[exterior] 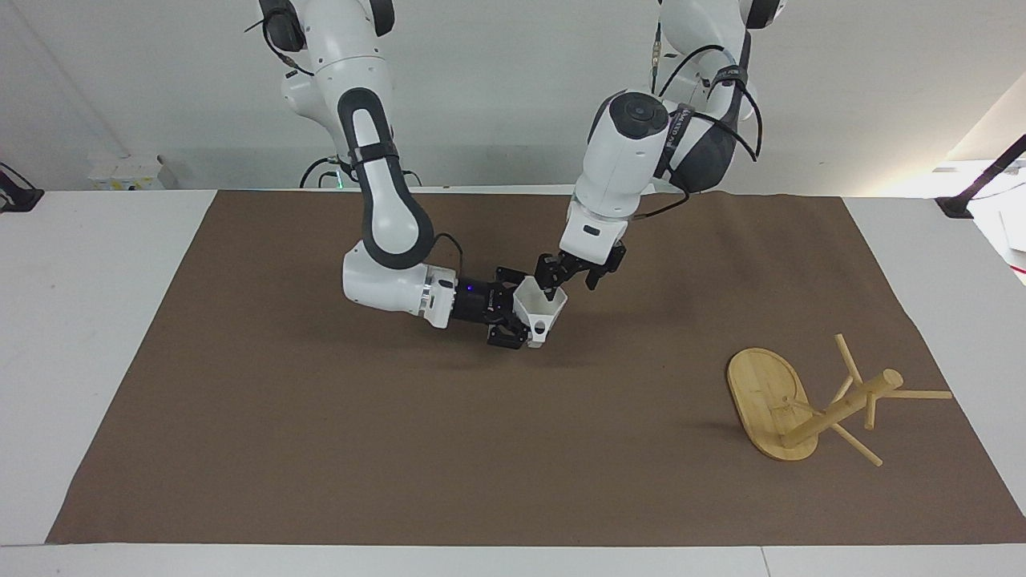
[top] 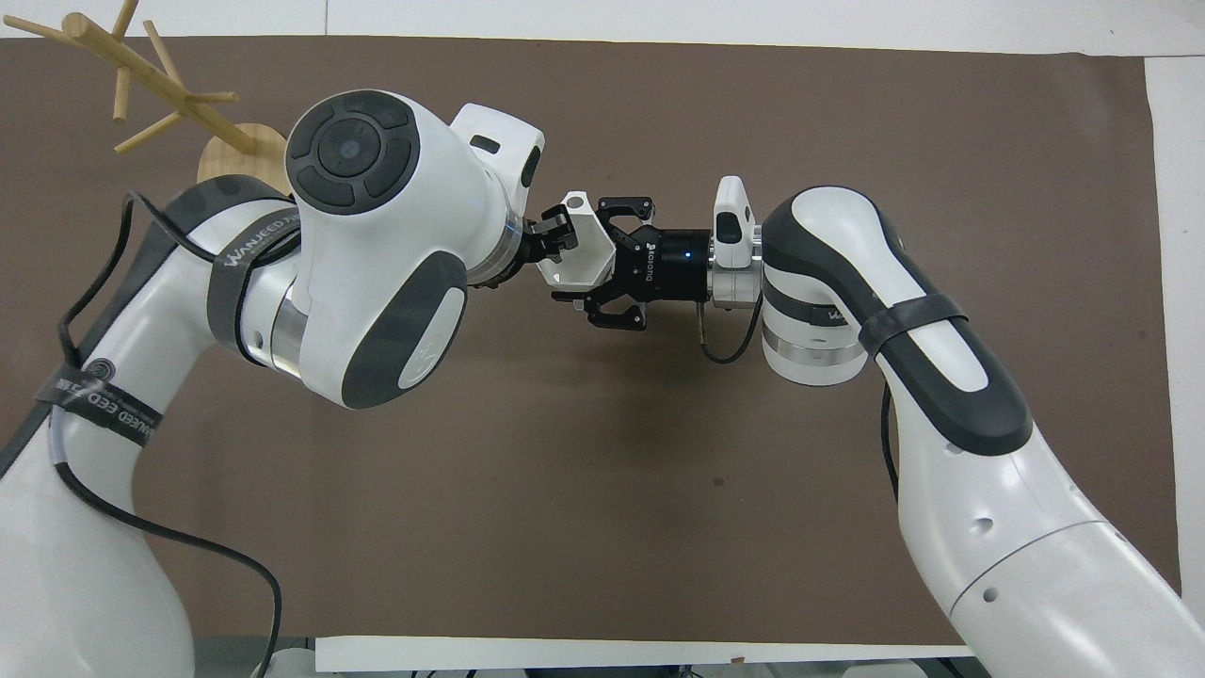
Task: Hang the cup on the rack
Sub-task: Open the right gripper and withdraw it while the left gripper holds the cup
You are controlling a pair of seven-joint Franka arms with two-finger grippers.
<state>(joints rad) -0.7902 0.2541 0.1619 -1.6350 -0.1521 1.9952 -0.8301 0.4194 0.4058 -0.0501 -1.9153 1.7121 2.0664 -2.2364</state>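
One cup (exterior: 540,308), matte white, faceted, hexagonal rim, body tapering toward the foot, small angular loop handle on its lower side. It is held off the mat (exterior: 401,449) over the middle of the table, tipped with its mouth toward the left arm's end.

Right gripper (exterior: 513,314) lies horizontal, black, its fingers clamped on the cup's tapered body from the foot side; outer links splay above and below. A small blue light shows on its black wrist.

Left gripper (exterior: 551,288) comes down slantwise at the cup's mouth, one fingertip dipping inside the rim, the other outside it. Jaws part-way in around the rim wall; whether they pinch it yet I cannot tell.

One rack (exterior: 809,405), light bamboo: flat oval base, round post, thin round pegs, five countable in the overhead view. It lies tipped over on the left arm's side of the mat, base on edge, post slanting, well apart from the cup and farther from the robots than it.

Mat is brown, dull, paper-like, rectangular, laid on a white table (exterior: 96,320).

Two arms, glossy white shells with dark grey joint covers. A black strap on the left arm (top: 245,282) reads "WANJEED"; a second strap lower down carries partial lettering. The right gripper body has small white print, seemingly "ROBOTIQ".
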